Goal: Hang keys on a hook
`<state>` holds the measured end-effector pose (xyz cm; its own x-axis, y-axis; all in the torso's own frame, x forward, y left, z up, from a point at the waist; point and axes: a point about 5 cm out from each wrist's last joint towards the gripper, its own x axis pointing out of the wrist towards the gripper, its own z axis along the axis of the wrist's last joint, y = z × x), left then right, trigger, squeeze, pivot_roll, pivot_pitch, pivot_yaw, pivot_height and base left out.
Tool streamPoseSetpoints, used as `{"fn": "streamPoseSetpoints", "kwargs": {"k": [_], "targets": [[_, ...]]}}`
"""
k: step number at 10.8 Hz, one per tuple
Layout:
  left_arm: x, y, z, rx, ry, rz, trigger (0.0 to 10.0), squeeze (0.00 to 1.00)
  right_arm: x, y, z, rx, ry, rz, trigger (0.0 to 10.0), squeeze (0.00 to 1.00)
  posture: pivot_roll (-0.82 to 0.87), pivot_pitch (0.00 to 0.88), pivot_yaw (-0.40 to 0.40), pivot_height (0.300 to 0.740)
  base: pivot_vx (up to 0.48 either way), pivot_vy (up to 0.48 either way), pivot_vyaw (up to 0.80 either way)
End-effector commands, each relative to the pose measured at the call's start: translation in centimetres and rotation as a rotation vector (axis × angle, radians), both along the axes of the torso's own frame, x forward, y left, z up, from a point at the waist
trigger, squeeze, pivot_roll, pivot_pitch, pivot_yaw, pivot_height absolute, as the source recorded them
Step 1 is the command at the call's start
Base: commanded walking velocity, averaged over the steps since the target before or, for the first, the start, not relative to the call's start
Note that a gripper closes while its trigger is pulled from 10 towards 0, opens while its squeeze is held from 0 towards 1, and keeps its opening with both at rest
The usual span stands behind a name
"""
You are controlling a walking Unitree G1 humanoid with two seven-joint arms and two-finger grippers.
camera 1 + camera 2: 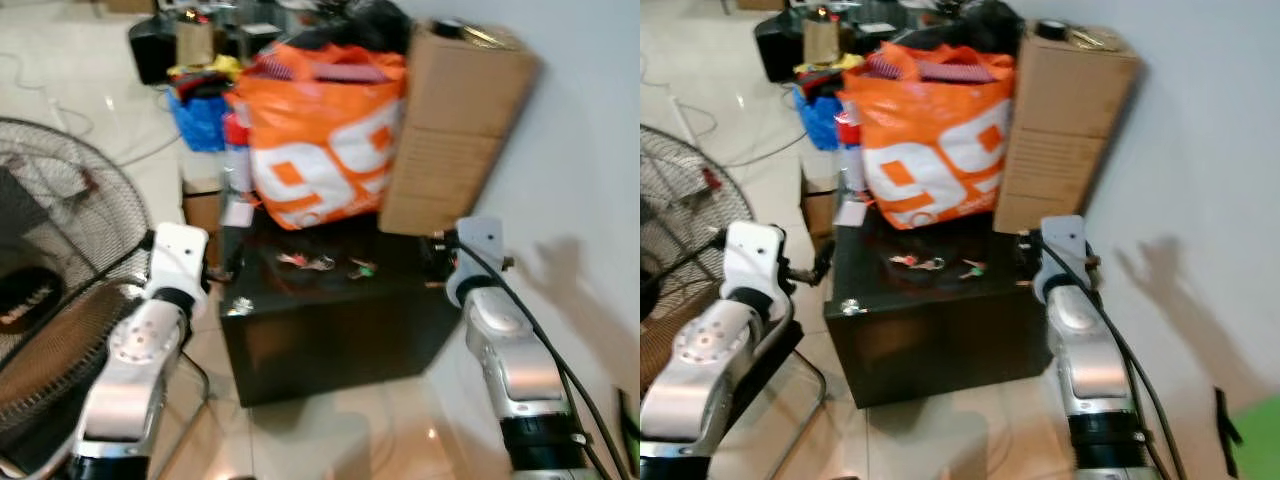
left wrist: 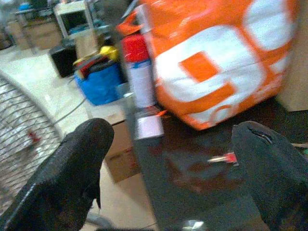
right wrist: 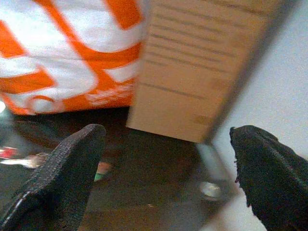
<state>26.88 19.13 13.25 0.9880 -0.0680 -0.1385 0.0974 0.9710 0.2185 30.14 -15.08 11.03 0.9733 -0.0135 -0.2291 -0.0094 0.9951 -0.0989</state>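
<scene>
The keys [image 1: 308, 262] lie near the middle of the black worktop [image 1: 330, 330], just in front of the orange bag [image 1: 325, 140], between both arms. The left end effector [image 2: 168, 178] and right end effector [image 3: 168, 178] both hover spread and empty; the right looks slightly nearer

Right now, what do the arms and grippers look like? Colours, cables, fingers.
Both arms are silver metal with rounded joints and white wrist housings. The left arm has a round silver joint cap; a black cable runs along the right arm. Each gripper has two long black fingers with a rough, textured surface, seen on the left and right.
</scene>
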Motion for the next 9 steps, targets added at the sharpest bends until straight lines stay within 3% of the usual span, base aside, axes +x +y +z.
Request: {"fn": "streamPoseSetpoints", "kwargs": {"k": [1,3,9], "targets": [[0.18,-0.11,0.35,0.0,-0.013,-0.001,10.0,0.02,0.24,0.09,0.3,-0.006,-0.006,0.017,10.0,0.0,0.02,0.0,-0.048,0.74,0.386,0.0,0.0],[0.27,-0.25,0.39,-0.004,-0.016,0.002,10.0,0.01,0.44,-0.39,0.41,-0.098,-0.02,0.001,10.0,0.0,0.02,0.0,-0.048,0.74,0.398,0.0,0.0],[0.78,-0.35,0.48,-0.005,-0.022,0.008,10.0,0.0,0.97,-0.39,0.59,-0.062,-0.008,0.025,10.0,0.0,0.01,0.0,-0.046,0.74,0.402,0.0,0.0]]}}
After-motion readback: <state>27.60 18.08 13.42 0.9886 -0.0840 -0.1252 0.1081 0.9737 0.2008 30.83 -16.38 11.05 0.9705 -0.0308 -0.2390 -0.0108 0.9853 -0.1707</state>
